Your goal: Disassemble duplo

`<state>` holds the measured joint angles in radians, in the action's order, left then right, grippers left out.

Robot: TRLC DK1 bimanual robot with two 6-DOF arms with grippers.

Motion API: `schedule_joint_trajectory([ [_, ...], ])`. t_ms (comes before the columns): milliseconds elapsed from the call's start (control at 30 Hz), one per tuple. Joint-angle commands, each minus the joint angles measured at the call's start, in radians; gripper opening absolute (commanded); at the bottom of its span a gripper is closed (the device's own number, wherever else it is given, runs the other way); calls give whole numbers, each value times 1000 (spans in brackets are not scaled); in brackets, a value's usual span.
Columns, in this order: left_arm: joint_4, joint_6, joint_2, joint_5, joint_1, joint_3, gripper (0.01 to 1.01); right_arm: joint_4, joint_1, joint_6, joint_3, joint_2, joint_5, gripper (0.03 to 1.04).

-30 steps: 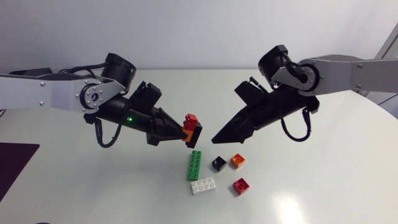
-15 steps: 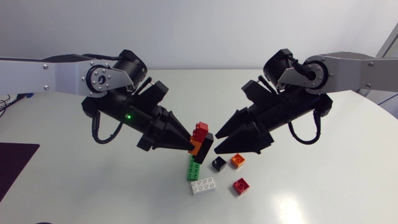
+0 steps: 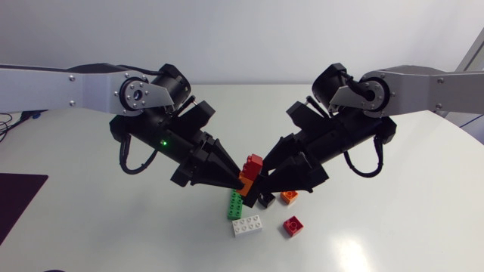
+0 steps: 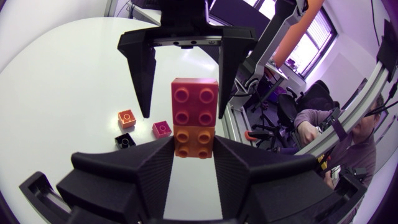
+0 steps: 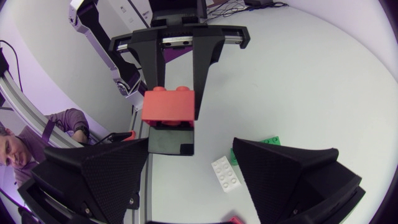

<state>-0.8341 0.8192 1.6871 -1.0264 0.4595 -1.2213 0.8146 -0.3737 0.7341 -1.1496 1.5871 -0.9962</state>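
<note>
Above the white table (image 3: 393, 227), the left gripper (image 4: 193, 145) is clamped on a small stack of red-over-orange plastic bricks (image 4: 194, 112). The right gripper (image 3: 265, 181) is spread wide, with one finger on either side of the stack.

Left gripper (image 3: 239, 180) is holding brick stack (image 3: 252, 168) above table (image 3: 378, 227); right gripper (image 3: 265, 180) is hanging at its 3 o'clock; loose bricks (image 3: 247, 225) are lying at 6 o'clock.

Robotics lab, tabletop test rig.
A white round table (image 3: 401, 227) has two silver-grey robot arms, the left arm (image 3: 68, 89) and the right arm (image 3: 431, 85), reaching in from either side, with toy bricks (image 3: 247, 225) lying near its middle.
</note>
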Motion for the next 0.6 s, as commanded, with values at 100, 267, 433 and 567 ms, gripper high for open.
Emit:
schedule_joint_trajectory([
  [100,-22,34,17,-24,4,-27,180,9,-22,30,17,-1,-13,456],
  [267,-48,49,11,-38,4,-26,180,1,-44,42,47,-27,-10,264],
  [433,-123,103,6,-52,2,-44,180,8,-54,85,80,-55,-2,249],
  [567,-277,230,19,-63,-22,-92,180,18,-33,119,93,-75,5,249],
])
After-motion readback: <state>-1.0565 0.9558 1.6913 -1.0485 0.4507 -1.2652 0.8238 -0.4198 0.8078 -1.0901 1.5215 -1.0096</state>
